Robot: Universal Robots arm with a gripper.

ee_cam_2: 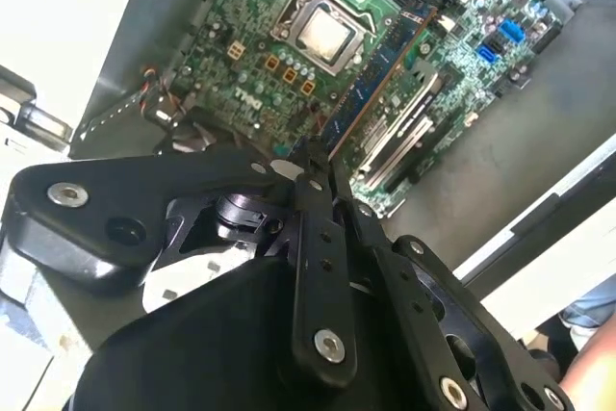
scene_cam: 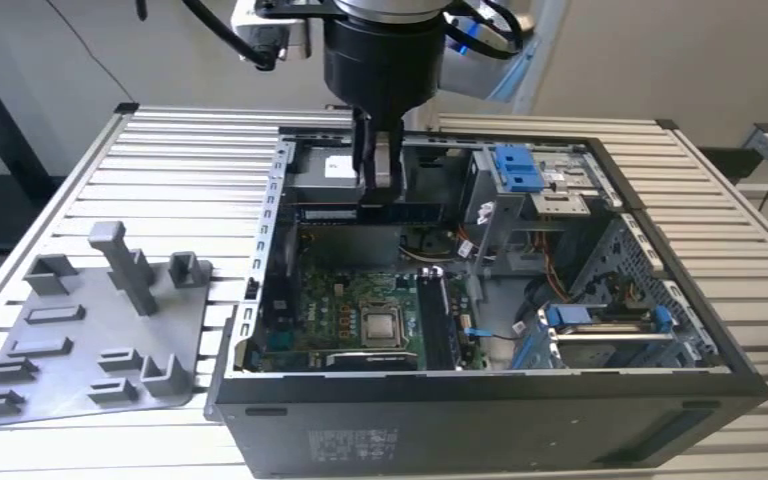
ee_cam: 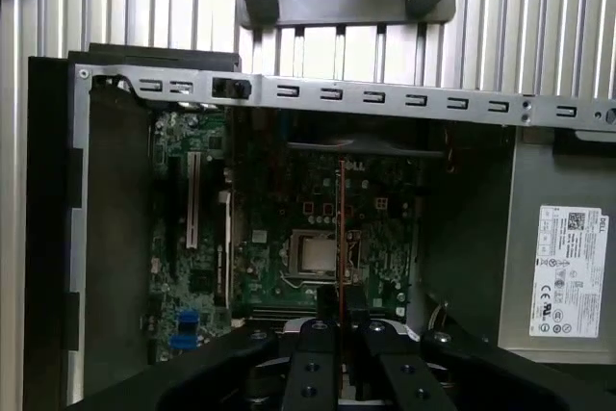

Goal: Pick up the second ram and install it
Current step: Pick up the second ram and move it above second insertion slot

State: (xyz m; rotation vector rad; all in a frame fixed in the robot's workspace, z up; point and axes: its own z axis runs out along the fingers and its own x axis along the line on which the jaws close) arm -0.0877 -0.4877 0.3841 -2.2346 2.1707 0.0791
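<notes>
Tool [scene_cam: 377, 195] is pinched shut on the second ram [ee_cam_2: 380, 72], holding it near its middle above the motherboard [scene_cam: 337, 300] inside the open PC case [scene_cam: 491, 420]. A grey tray [scene_cam: 84, 345] sits on the desk [scene_cam: 184, 170], on the exterior view's left.

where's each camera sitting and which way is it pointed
Exterior view: off the arm, high up, looking down into the open case; shows the arm and the end effector shut on the ram.
First wrist view: on the wrist, looking down past the end effector at the motherboard; ram edge-on.
Second wrist view: on the wrist, angled along the end effector; ram's flat side.
Shared: both wrist views show ram over motherboard.
</notes>
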